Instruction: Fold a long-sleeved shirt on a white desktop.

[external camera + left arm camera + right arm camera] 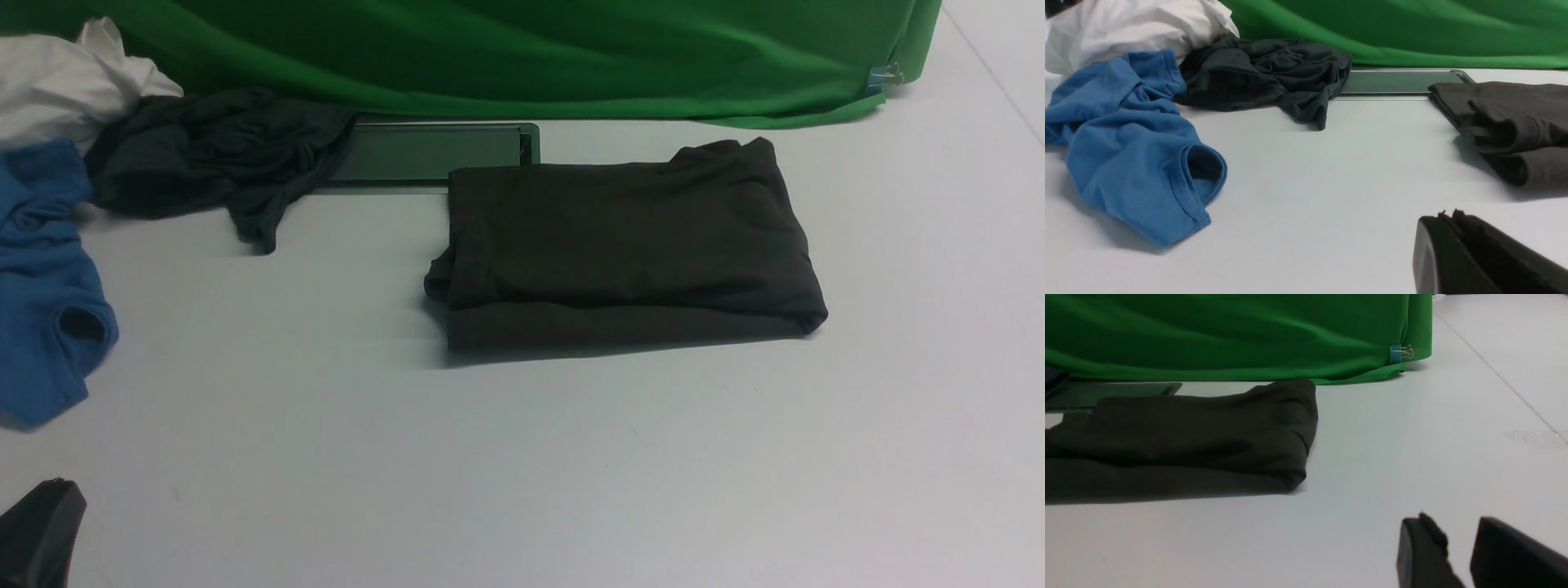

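While both hands sit low and near, the scene lists so, largest first:

Counter: broad, smooth, matte white counter [522, 457] carrying everything.
Backdrop: green cloth backdrop [522, 57] draped along the far edge, pinned by a small blue binder clip [878, 77] at its right end.
Shirt: large black-brown cotton long-sleeved shirt [629, 245], folded into a flat rectangle right of centre, free of both hands; its far left corner overlaps a flat dark tray [424, 153].
Blue tee: crumpled blue short-sleeved tee [45, 286] at the left edge.
Grey garment: thin dark grey-green garment [212, 159], bunched, lying over the tray's left end.
White cloth: crumpled white cloth [65, 82] in the far left corner.
Left hand [1449, 216]: fingers pressed together, holding nothing.
Right hand [1461, 526]: fingers slightly parted, holding nothing.
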Available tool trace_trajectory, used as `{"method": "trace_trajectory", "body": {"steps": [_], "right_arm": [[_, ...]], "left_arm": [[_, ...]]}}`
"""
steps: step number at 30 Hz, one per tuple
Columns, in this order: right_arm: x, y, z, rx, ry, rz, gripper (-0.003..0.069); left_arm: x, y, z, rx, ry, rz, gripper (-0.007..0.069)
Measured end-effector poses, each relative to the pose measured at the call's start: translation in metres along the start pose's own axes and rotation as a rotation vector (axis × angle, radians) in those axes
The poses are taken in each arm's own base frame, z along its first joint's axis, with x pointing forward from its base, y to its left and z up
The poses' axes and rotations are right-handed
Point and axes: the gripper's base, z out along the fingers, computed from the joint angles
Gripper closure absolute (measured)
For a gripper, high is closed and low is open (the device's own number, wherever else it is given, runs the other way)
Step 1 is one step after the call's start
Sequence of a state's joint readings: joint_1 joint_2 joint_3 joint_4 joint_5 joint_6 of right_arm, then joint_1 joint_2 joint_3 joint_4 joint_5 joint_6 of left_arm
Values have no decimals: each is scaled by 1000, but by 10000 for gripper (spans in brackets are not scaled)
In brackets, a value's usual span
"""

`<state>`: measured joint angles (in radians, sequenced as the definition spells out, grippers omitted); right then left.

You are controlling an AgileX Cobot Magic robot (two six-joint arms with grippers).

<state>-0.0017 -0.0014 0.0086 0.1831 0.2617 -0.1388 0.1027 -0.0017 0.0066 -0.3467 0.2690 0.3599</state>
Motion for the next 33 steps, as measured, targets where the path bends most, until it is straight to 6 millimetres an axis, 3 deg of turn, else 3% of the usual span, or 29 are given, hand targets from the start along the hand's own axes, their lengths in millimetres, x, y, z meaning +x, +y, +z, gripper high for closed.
{"method": "trace_trajectory", "body": {"steps": [33], "right_arm": [[0,0,0,0,-1,0,420]], "left_arm": [[0,2,0,-19,-5,62,606]]}}
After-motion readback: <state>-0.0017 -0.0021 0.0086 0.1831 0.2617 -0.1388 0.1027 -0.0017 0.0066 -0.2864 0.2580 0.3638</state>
